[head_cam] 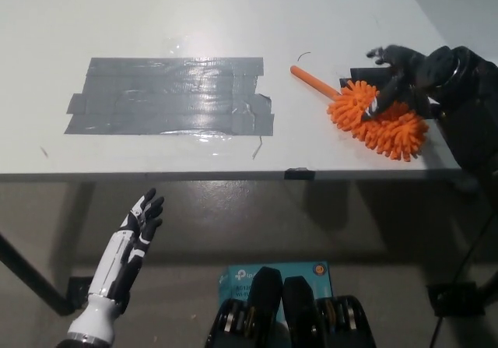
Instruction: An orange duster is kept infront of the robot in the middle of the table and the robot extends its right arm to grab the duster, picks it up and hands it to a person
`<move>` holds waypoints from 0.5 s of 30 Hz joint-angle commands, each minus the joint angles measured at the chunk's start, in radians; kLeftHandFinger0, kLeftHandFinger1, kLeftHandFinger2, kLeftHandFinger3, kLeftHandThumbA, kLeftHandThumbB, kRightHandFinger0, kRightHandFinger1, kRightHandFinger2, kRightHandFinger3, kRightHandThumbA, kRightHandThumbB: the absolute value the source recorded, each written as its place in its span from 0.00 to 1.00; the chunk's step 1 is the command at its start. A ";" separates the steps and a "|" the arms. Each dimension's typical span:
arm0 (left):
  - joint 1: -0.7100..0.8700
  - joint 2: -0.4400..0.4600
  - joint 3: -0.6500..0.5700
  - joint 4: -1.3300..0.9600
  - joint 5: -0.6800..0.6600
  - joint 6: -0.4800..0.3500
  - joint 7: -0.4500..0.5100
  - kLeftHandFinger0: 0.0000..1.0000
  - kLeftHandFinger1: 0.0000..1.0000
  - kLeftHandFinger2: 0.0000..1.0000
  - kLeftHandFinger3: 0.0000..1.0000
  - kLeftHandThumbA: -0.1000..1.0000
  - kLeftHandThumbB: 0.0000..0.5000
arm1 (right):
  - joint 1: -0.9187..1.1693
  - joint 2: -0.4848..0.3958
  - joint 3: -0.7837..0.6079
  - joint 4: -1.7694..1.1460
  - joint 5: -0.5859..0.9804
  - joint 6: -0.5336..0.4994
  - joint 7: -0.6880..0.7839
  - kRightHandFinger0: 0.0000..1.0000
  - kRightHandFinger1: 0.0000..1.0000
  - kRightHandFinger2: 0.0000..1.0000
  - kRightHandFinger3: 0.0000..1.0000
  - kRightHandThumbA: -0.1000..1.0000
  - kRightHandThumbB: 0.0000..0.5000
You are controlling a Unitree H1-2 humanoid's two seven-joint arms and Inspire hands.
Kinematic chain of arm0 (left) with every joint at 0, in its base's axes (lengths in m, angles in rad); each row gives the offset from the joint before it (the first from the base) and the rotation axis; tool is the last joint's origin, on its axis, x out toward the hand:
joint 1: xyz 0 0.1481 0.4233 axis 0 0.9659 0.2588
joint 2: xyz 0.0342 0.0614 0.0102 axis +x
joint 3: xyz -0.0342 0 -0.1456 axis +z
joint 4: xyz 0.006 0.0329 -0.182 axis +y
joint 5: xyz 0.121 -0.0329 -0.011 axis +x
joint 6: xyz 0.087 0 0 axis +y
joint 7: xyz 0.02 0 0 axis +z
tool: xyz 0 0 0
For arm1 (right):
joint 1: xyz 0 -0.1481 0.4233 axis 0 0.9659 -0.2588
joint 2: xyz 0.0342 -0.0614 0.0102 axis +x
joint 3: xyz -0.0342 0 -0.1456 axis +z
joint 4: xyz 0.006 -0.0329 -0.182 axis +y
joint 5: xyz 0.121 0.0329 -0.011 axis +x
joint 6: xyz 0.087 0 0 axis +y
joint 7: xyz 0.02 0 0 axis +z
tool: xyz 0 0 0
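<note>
- The black right hand (401, 79) covered part of the orange duster (379, 118); whether it touched was unclear.
- The right arm ran off the picture's right edge.
- The bench (233, 13) was cut off at top.

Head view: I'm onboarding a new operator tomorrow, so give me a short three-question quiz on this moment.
1. True or false: the right hand has lifted the orange duster off the table.
2. Where is the left hand? A) on the grey tape patch; B) below the table's front edge, open and holding nothing; C) on the duster's handle.
3. Fill in: the duster's handle points toward the picture's upper ____.

Key:
1. False: the duster lies on the table, with the right hand over its fluffy head, fingers spread.
2. B
3. left
</note>
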 commanded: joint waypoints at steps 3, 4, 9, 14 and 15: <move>0.015 0.014 -0.001 -0.056 0.007 0.017 -0.010 1.00 1.00 1.00 1.00 0.92 0.33 | -0.063 0.009 0.050 0.121 -0.002 -0.060 -0.008 1.00 1.00 1.00 1.00 0.48 0.65; 0.022 0.015 0.000 -0.064 0.007 0.020 -0.010 1.00 1.00 1.00 1.00 0.92 0.33 | -0.051 0.011 0.056 0.109 -0.004 -0.048 -0.015 0.81 0.87 0.97 1.00 0.42 0.67; 0.104 0.013 -0.013 -0.082 0.010 -0.002 -0.015 1.00 1.00 1.00 1.00 0.92 0.31 | 0.059 0.002 0.144 0.027 -0.054 -0.058 -0.008 0.00 0.27 0.44 0.77 0.00 0.32; 0.027 0.024 -0.009 -0.040 0.020 0.026 -0.010 1.00 1.00 1.00 1.00 0.91 0.29 | 0.029 0.000 0.170 0.087 -0.056 -0.071 -0.032 0.04 0.37 0.53 1.00 0.01 0.14; 0.000 0.028 -0.003 -0.029 0.022 0.037 -0.006 1.00 1.00 1.00 1.00 0.91 0.29 | 0.010 0.002 0.169 0.111 -0.052 -0.086 -0.039 0.14 0.49 0.62 1.00 0.01 0.16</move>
